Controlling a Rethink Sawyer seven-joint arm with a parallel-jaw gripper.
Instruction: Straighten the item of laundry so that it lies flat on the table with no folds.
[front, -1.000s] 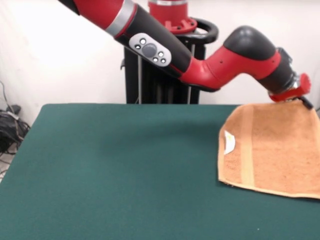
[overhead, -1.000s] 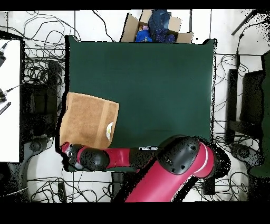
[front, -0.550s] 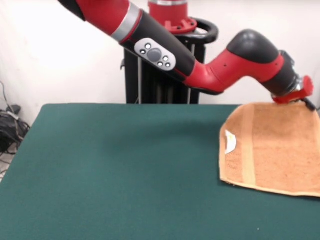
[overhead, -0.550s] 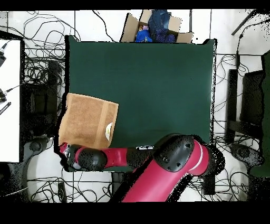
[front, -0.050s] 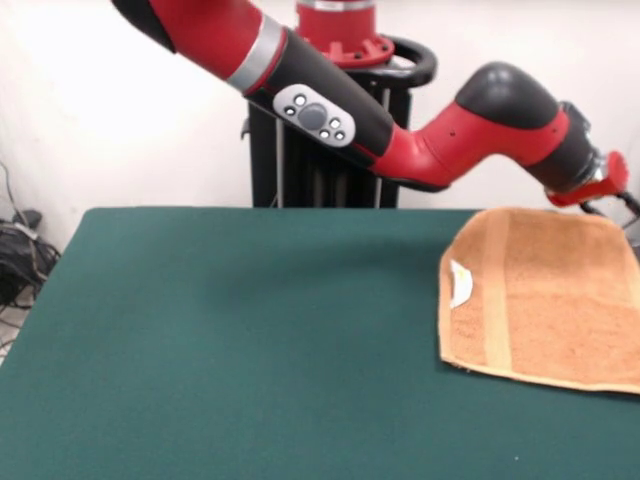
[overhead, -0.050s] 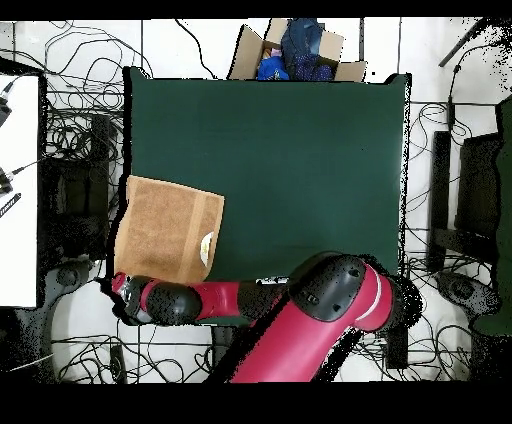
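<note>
- Orange-tan towel sits at the right end of the green bench in the front view, running out of frame on the right. White tag and one band stripe face up near its left edge.
- Front view: claw was down on the towel's far corner a second ago; now it's lifted just off it, at the frame edge. Can't tell if it's wide or narrow. My read: corner released, the pull is done.
- Front view: towel looks flat, no folds in the visible part. Near edge runs slightly askew.
- Overhead: towel is at the bench left edge, apparently overhanging it slightly, unchanged from a moment ago. Claw is just off the corner nearest the base.
- Overhead: plenty of open felt on the side away from that edge; any repositioning should drag inward.
</note>
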